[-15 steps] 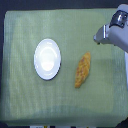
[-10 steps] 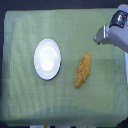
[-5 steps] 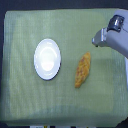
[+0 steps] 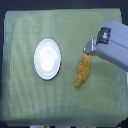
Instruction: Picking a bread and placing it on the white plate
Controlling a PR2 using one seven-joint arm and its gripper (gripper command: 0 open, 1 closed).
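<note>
The bread (image 4: pixel 82 72), a golden-orange twisted loaf, lies slanted on the green cloth to the exterior view's right of the white plate (image 4: pixel 47 59). The plate is oval, plain and holds nothing. My gripper (image 4: pixel 90 48) reaches in from the exterior view's right on a bulky grey-white arm (image 4: pixel 114 44). Its grey tip sits right at the bread's upper end. The tip is small and blurred, so whether the fingers are apart and whether they touch the bread does not show.
A green woven cloth (image 4: pixel 30 100) covers the whole table surface. Its edges run near the frame's top and bottom. The arm's body covers the cloth's upper right part.
The arm has moved from the upper right corner leftward and down, bringing the gripper tip to the bread's upper end. Bread and plate have not moved.
</note>
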